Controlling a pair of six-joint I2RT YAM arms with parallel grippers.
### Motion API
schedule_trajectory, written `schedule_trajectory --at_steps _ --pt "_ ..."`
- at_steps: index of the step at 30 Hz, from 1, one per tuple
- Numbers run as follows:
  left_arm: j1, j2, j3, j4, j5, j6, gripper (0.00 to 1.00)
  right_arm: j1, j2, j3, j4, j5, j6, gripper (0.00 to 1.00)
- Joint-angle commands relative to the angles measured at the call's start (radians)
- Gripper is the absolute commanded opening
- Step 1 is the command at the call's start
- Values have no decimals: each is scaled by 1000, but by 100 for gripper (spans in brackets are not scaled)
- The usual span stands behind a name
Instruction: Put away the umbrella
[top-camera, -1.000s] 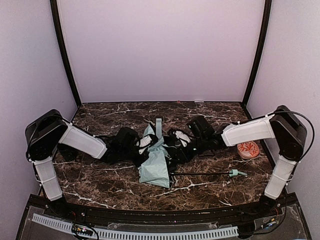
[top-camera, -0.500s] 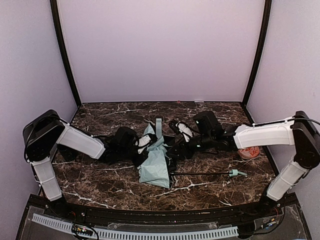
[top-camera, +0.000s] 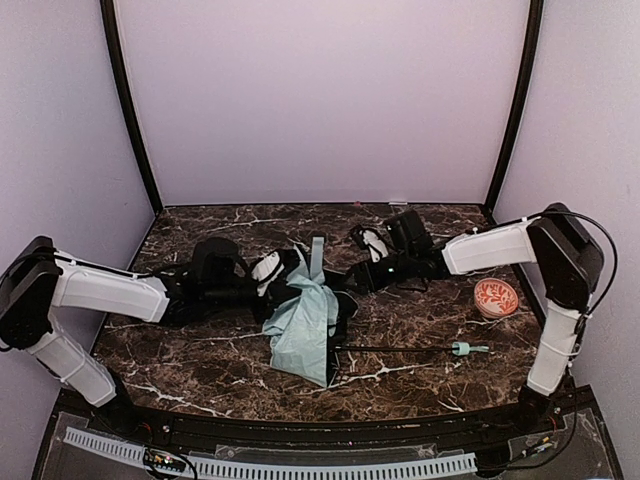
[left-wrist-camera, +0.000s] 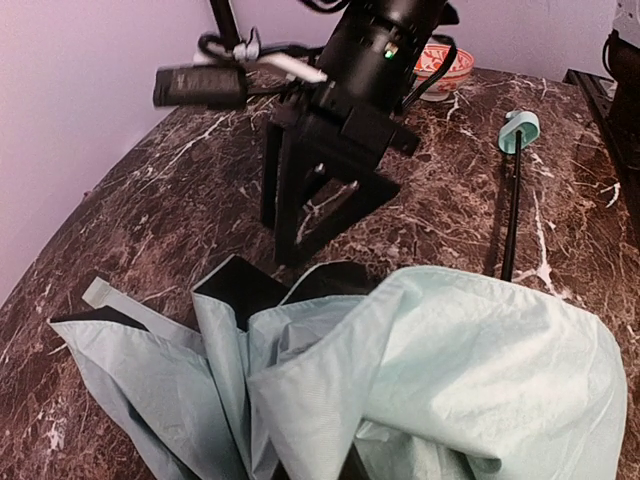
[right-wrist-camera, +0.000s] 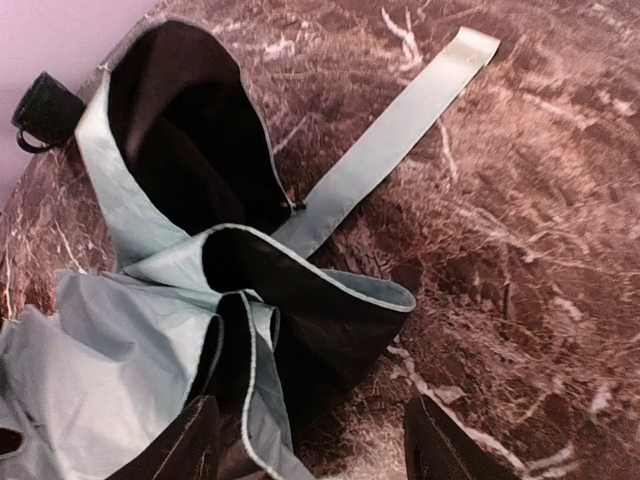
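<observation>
The umbrella lies at the middle of the tabletop. Its mint fabric is crumpled in a heap, and black lining shows in the folds. The thin shaft runs flat from the heap toward the right edge and ends in the small handle. A flat strap stretches from the heap toward the far edge.

The left gripper is closed on the fabric at the heap's far-left side; cloth hides its fingers in its own wrist view. The right gripper stands with jaws apart and holds nothing. Its tips point down at the heap's far-right side, just beside a lining fold; I cannot tell whether they touch the tabletop.

A red-patterned bowl sits near the right edge, well apart from the fabric.
</observation>
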Motion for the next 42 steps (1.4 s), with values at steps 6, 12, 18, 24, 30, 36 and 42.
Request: schedule_trajectory --at_steps 6,12,18,24,30,36,42 --pt "-40 -101 -15 49 99 21 0 49 207 91 -4 -279 -29 14" --pt "-56 -110 -9 139 136 -27 0 97 88 -76 203 -543 -78 0" --pt "-45 -28 10 138 26 -64 0 89 149 -57 88 -520 -165 1" --pt "19 181 108 26 -116 -99 0 78 206 -46 94 -516 -179 2" --pt "36 303 116 -60 -158 -119 0 54 151 -109 88 -447 -155 12" --pt "36 319 41 -9 -118 -103 0 25 -19 -148 -25 -223 -132 31" --pt "36 338 43 11 -125 -88 0 75 -150 -139 -77 -57 -113 41"
